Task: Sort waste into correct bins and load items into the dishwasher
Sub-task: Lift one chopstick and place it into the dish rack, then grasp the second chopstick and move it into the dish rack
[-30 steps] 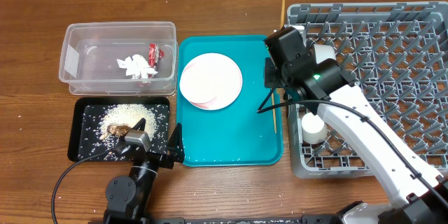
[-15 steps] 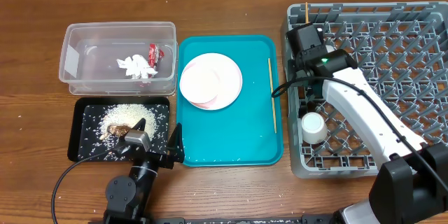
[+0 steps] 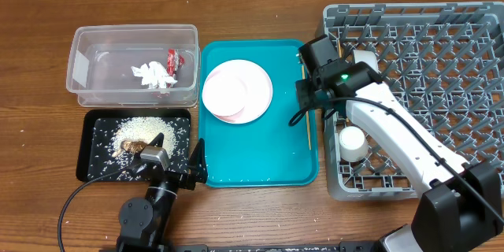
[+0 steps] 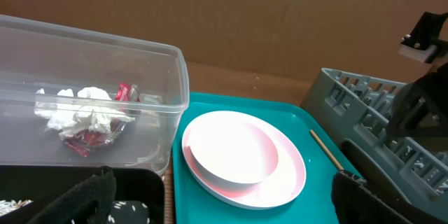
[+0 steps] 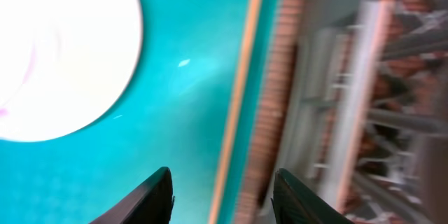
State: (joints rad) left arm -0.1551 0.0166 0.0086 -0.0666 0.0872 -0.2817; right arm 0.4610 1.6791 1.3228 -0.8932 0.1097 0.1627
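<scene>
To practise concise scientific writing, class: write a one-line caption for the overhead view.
Right pincer hovers open over a chopstick lying along the teal tray edge, beside the dish rack.

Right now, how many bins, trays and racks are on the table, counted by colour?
Clear: 1, the clear tub
Black: 1, the black tray
Teal: 1, the teal tray
Grey: 1, the grey dish rack
Total: 4

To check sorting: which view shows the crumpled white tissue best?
Left wrist: the tissue is large, seen through the clear tub wall. Overhead shows it small, from above. Right wrist does not show it.
</scene>
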